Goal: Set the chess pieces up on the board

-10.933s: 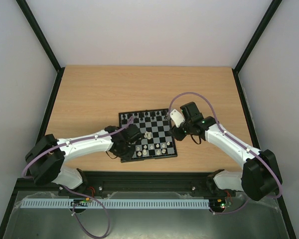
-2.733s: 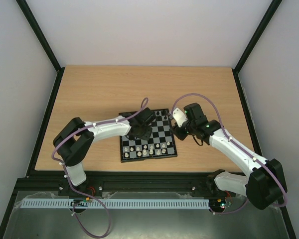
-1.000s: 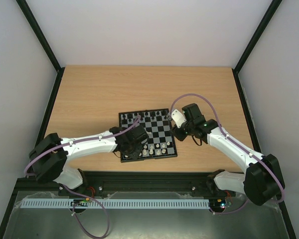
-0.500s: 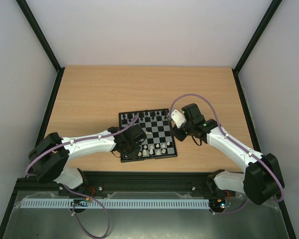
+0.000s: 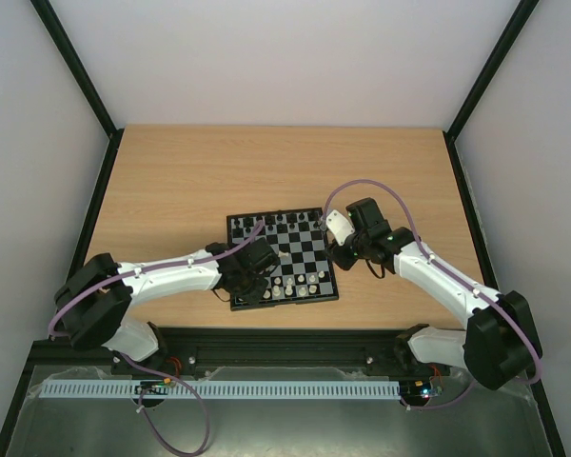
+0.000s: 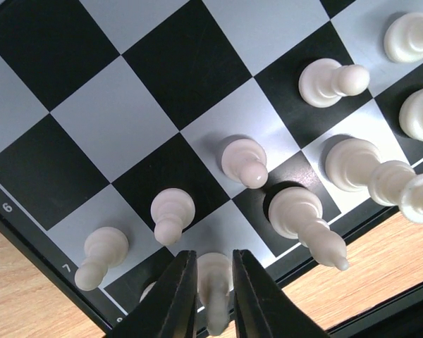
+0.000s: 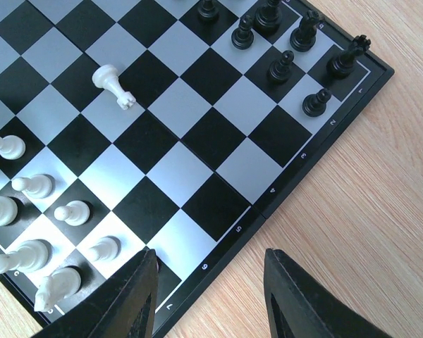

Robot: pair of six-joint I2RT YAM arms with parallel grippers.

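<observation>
The left gripper (image 6: 213, 257) has its fingers nearly together either side of one cream piece (image 6: 213, 292) at the board (image 6: 162, 63) edge; I cannot tell whether they pinch it. At least eight other cream pieces (image 6: 243, 162) stand beyond its fingertips. The right gripper (image 7: 210, 253) is wide apart and empty, with seven black pieces (image 7: 280, 67) beyond it.

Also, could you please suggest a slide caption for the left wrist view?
The left gripper pinches a cream-white chess piece at the edge of the board, other cream-white pieces standing beside it.
</observation>
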